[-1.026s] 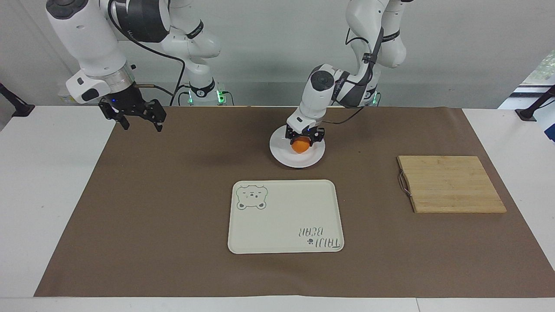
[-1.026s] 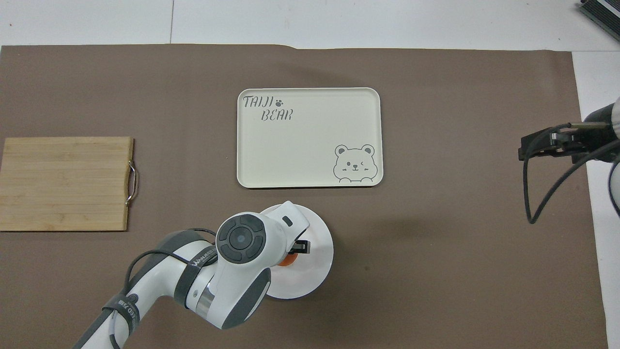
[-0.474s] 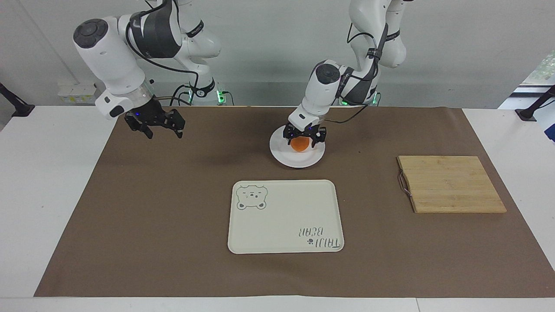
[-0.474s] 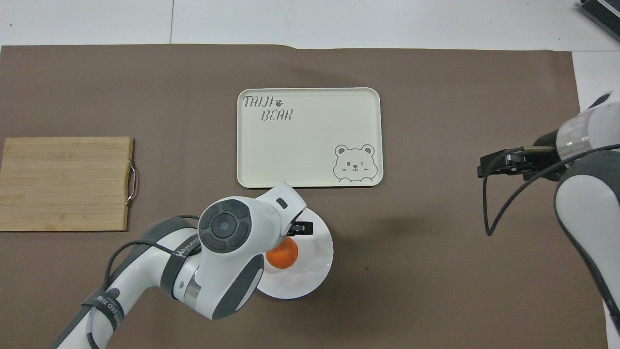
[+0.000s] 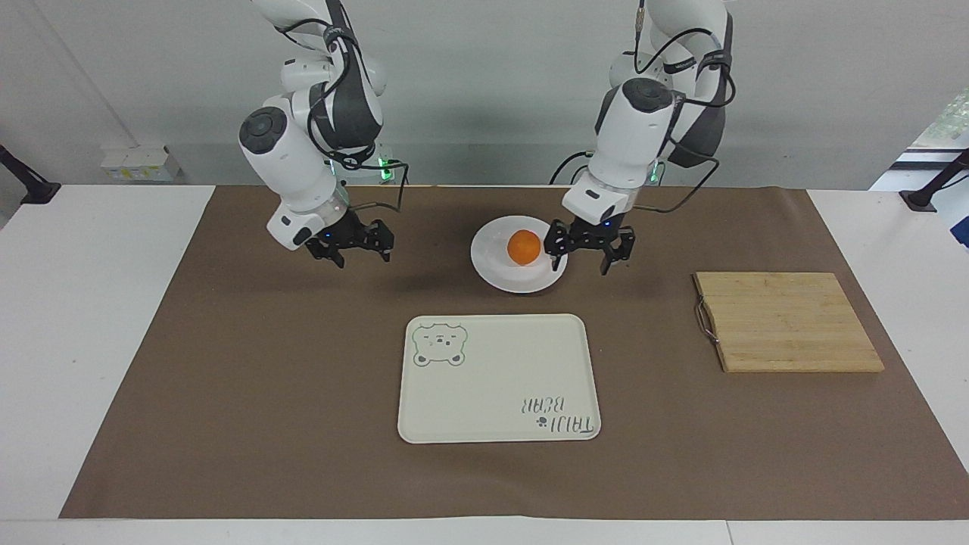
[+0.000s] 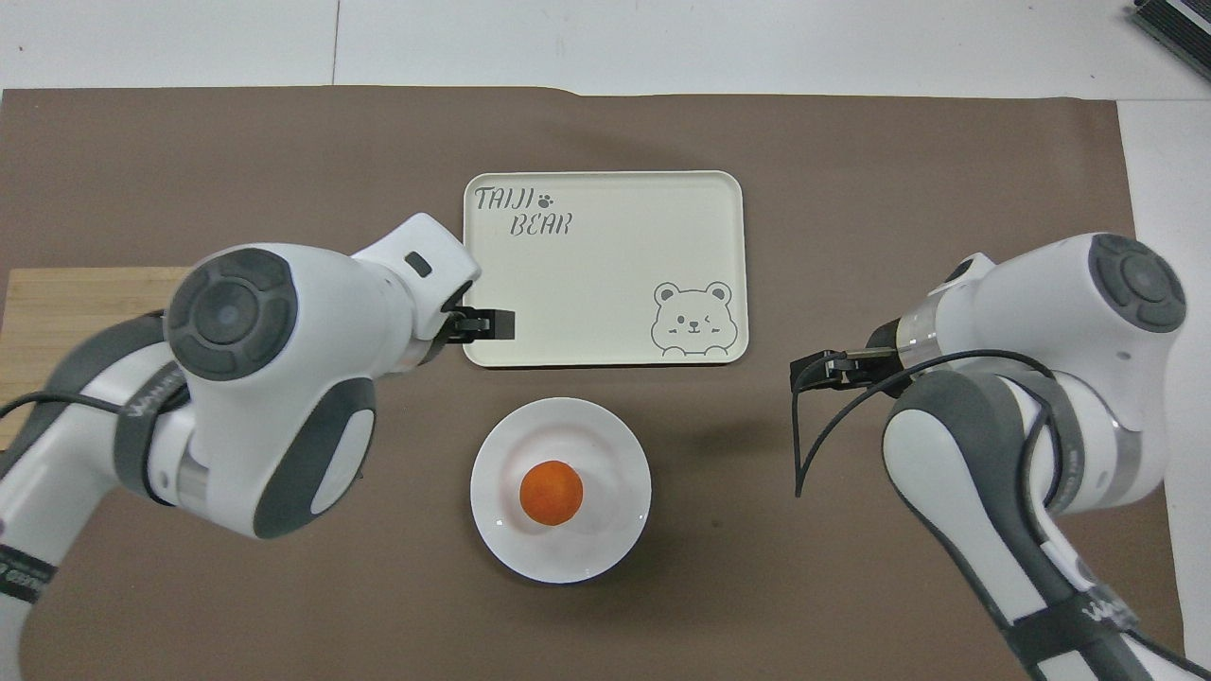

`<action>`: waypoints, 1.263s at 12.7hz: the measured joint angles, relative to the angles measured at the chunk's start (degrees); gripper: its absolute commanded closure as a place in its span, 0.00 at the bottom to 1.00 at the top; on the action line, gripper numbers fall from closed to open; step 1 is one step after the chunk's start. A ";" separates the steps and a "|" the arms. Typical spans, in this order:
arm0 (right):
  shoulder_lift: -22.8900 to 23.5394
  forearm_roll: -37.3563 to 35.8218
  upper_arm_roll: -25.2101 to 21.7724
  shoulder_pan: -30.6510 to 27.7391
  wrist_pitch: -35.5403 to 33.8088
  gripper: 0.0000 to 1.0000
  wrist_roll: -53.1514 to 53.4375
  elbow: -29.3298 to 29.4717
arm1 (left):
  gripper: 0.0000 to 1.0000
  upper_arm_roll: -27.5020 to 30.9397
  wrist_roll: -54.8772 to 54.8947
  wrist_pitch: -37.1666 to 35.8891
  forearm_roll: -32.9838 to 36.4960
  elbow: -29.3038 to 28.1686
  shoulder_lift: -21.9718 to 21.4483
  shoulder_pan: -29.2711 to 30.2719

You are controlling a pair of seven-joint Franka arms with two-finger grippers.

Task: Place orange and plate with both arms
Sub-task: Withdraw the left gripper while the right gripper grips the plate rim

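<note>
The orange (image 5: 524,247) (image 6: 552,492) rests by itself in the middle of the white plate (image 5: 500,277) (image 6: 605,534), which lies on the brown mat close to the robots. My left gripper (image 5: 581,261) (image 6: 484,323) hangs open and empty high above the tray's near corner, on the left arm's side, touching neither plate nor orange. My right gripper (image 5: 362,256) (image 6: 821,369) hangs open and empty over the bare mat beside the plate, toward the right arm's end, a good gap from the rim.
A cream bear-print tray (image 5: 492,378) (image 6: 605,274) lies on the mat, farther from the robots than the plate. A bamboo cutting board (image 5: 787,322) (image 6: 57,312) with a metal handle sits toward the left arm's end, partly covered by the left arm in the overhead view.
The left gripper let go of the orange, rose and drew off the plate toward the left arm's end. The right arm swung in from the mat's edge toward the plate.
</note>
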 measured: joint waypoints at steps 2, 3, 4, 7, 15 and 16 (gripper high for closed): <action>0.94 8.37 0.02 2.22 1.25 0.00 -1.43 -2.27 | 0.00 0.18 6.10 -6.55 0.14 6.12 -0.43 5.34; 1.56 11.19 0.04 3.63 2.46 0.00 -1.69 -3.06 | 0.00 0.28 8.91 -10.02 0.19 8.58 -0.87 7.91; 2.07 14.14 0.06 5.16 3.81 0.00 -1.82 -3.84 | 0.00 0.34 12.28 -13.63 0.24 10.66 -1.45 10.41; 3.00 24.06 0.11 9.38 10.17 0.00 -2.84 -7.41 | 0.00 0.67 22.60 -23.09 0.36 14.68 -3.90 18.93; 8.99 42.56 0.10 16.84 19.55 0.18 -18.38 -11.70 | 0.00 0.65 29.61 -36.37 0.37 20.53 -4.34 26.25; 9.30 42.60 0.09 17.59 20.51 0.32 -18.39 -12.02 | 0.00 0.65 29.61 -36.82 0.61 20.56 -4.34 26.46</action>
